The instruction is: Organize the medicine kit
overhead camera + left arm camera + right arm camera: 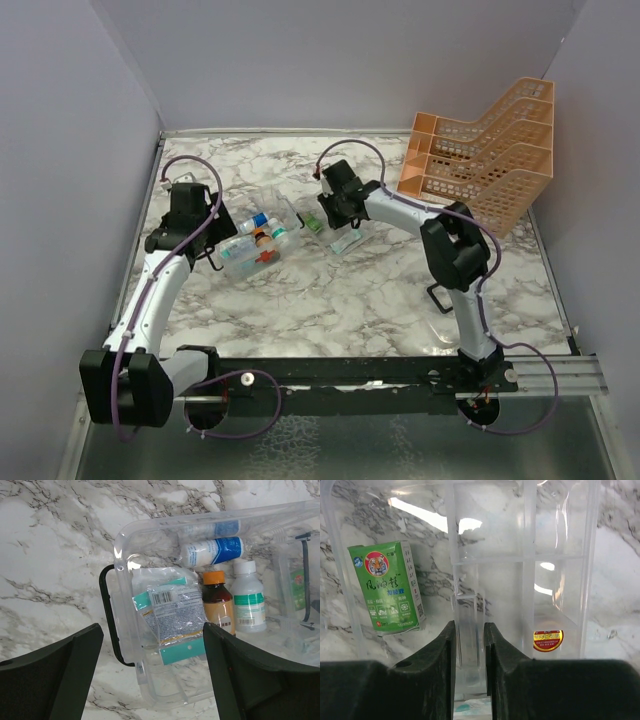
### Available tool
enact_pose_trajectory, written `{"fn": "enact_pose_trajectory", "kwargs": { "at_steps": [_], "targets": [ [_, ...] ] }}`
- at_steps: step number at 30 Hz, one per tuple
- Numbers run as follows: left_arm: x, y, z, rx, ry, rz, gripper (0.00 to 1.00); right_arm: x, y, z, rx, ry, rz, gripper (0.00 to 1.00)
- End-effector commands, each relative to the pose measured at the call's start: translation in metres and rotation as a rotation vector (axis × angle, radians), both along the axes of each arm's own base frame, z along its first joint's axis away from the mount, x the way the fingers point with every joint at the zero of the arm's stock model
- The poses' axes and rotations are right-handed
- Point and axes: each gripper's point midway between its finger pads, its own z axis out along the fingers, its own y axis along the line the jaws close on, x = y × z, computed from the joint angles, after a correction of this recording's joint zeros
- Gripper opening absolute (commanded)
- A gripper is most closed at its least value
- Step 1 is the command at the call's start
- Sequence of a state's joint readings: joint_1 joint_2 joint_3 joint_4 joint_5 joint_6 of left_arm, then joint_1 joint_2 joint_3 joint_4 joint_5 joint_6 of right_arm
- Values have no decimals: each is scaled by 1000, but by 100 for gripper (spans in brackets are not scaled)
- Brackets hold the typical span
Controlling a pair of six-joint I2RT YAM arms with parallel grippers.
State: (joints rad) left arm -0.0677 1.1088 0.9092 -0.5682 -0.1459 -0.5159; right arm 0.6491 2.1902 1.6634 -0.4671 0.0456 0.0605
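Note:
The medicine kit (pixel 250 250) is a clear box with a black handle (pixel 105 615), left of centre. In the left wrist view it holds teal-and-white sachets (pixel 170 610), an amber bottle with an orange cap (pixel 217 600), a white bottle (pixel 248 600) and a blue-and-white tube (pixel 212 551). My left gripper (pixel 152 625) is open and empty, its fingers straddling the box's handle end (pixel 205 245). My right gripper (pixel 469 625) is closed on an upright clear tab of the kit's clear divided lid piece (pixel 290 208), at the box's far right side (pixel 325 205). Whether this is the lid or an inner tray I cannot tell.
A green tiger-print carton (pixel 387 587) lies in the clear piece, and a round red-and-yellow label (pixel 547 640) shows through it. A teal-and-white sachet (pixel 345 240) lies in the clear piece. An orange mesh tiered rack (pixel 485 150) stands at the back right.

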Motion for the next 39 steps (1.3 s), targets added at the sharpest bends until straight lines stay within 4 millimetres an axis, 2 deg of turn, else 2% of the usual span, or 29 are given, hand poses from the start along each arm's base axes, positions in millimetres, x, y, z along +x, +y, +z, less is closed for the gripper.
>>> {"fn": "enact_pose_trajectory", "kwargs": {
  "at_steps": [1,3,8,21,28,35,39],
  "targets": [
    [12,10,11,72,-28,-23,83,-8,-8,40,52,-27,-120,6],
    [11,10,4,64,-11,-12,80,-14,-15,42,49,-12,-162,5],
    [10,10,-12,55,31,2,66,-27,-28,47,45,12,-232,4],
    [15,10,-22,80,22,-47,34,-43,-39,66,68,14,-259,3],
    [14,9,-39,119,70,-118,27,-43,-48,83,55,-16,-283,3],
    [20,6,-33,161,52,-216,20,-40,-66,102,31,-68,-379,3],
    [22,-5,-32,141,32,-291,18,-38,-70,118,41,-101,-409,3]
  ]
}}
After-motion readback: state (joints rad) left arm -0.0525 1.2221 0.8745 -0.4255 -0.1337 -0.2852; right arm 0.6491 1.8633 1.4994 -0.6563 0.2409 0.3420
